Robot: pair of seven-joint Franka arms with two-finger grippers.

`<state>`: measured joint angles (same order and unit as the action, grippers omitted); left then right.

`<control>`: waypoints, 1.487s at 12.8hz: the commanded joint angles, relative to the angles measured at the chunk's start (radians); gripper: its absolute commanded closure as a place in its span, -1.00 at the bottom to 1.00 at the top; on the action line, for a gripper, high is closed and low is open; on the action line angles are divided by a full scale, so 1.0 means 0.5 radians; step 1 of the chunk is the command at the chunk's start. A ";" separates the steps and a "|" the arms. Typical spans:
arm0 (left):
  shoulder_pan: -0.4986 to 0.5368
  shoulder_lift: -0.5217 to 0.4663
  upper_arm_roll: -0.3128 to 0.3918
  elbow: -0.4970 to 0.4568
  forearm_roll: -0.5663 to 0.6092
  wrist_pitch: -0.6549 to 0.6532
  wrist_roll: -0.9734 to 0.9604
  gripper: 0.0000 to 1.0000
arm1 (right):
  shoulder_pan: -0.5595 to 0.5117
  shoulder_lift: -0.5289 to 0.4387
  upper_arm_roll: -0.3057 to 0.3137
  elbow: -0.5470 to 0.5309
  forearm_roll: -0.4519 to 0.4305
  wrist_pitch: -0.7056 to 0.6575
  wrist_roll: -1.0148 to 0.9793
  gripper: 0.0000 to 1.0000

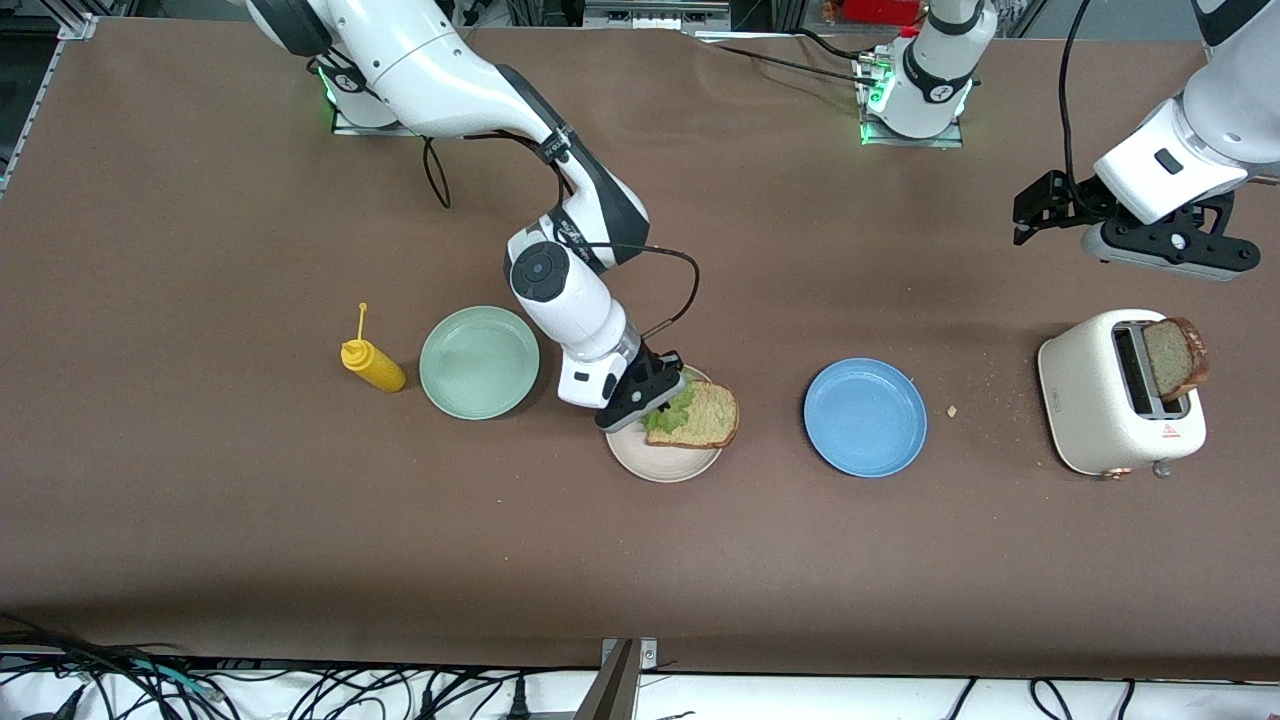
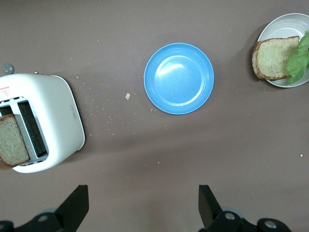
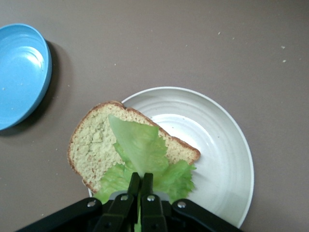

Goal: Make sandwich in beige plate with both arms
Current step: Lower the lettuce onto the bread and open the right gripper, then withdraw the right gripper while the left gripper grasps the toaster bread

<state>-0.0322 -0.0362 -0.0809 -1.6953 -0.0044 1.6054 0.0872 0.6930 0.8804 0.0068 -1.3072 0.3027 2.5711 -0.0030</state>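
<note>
The beige plate (image 1: 660, 468) lies mid-table between the mint-green and blue plates. One brown bread slice (image 1: 712, 416) rests on it, overhanging the rim toward the blue plate. A ruffled green lettuce leaf (image 3: 140, 145) lies over that slice (image 3: 94, 140) and the plate (image 3: 217, 145). My right gripper (image 3: 140, 181) is shut on the leaf's edge, low over the plate (image 1: 650, 398). A second slice (image 1: 1172, 358) sticks up out of the white toaster (image 1: 1100, 400). My left gripper (image 1: 1022, 222) hangs open and empty above the table beside the toaster (image 2: 143, 203).
A blue plate (image 1: 865, 417) sits between the beige plate and the toaster, with crumbs (image 1: 952, 410) beside it. A mint-green plate (image 1: 480, 362) and a yellow squeeze bottle (image 1: 372, 365) lie toward the right arm's end of the table.
</note>
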 commanded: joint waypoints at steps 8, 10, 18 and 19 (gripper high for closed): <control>0.006 -0.032 -0.001 -0.018 0.061 -0.014 -0.015 -1.00 | 0.019 -0.009 -0.047 0.077 0.039 -0.009 -0.037 -1.00; 0.024 -0.026 0.030 -0.018 0.107 -0.014 -0.006 -1.00 | -0.002 -0.110 -0.050 0.004 0.027 -0.104 -0.046 -1.00; 0.543 0.400 0.033 0.273 0.171 0.007 0.037 -1.00 | -0.385 -0.650 -0.032 -0.515 -0.053 -0.659 -0.059 -1.00; 0.552 0.489 0.036 0.337 0.174 0.010 0.049 -1.00 | -0.447 -0.708 -0.023 -0.518 -0.150 -0.796 -0.055 -1.00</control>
<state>0.2308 0.1082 -0.0503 -1.6346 0.0590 1.6272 0.1043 0.5189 0.6205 -0.0260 -1.4954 0.2814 2.2582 -0.0230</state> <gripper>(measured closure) 0.000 0.000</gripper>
